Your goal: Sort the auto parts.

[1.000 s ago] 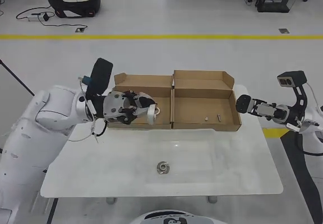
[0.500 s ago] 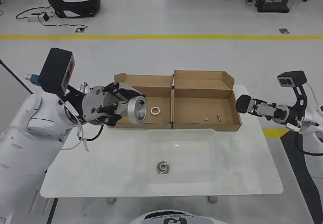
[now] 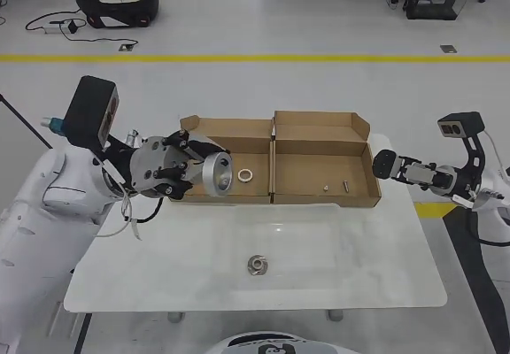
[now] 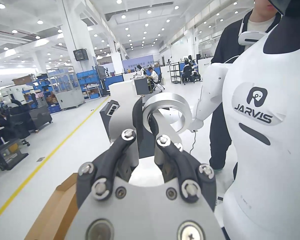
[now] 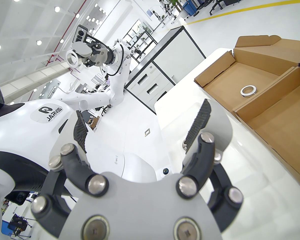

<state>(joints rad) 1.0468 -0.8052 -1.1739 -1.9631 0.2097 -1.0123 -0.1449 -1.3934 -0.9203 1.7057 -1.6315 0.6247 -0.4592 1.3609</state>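
Note:
My left gripper [image 3: 204,172] is shut on the wall of a large silver ring [image 3: 218,173], held in the air by the left edge of the left cardboard box [image 3: 228,133]. In the left wrist view one finger [image 4: 153,126] sits inside the large silver ring [image 4: 166,109] and the other outside. A small white ring [image 3: 245,175] lies in that box. Two small bolts [image 3: 326,188] lie in the right box [image 3: 319,128]. A grey round part [image 3: 257,265] rests on the table near the front. My right gripper [image 5: 141,123] is open and holds nothing, just off the right box's right side [image 3: 383,165].
The two open boxes stand side by side at the back of the white table [image 3: 370,265]. Their flaps rise at the far side. The right wrist view shows the small ring [image 5: 248,91] in its box and the left arm's ring [image 5: 72,58] farther off.
The left arm drew back to the left from over the box and turned its wrist, still holding the large ring; the small ring came into sight. The right arm has stayed put.

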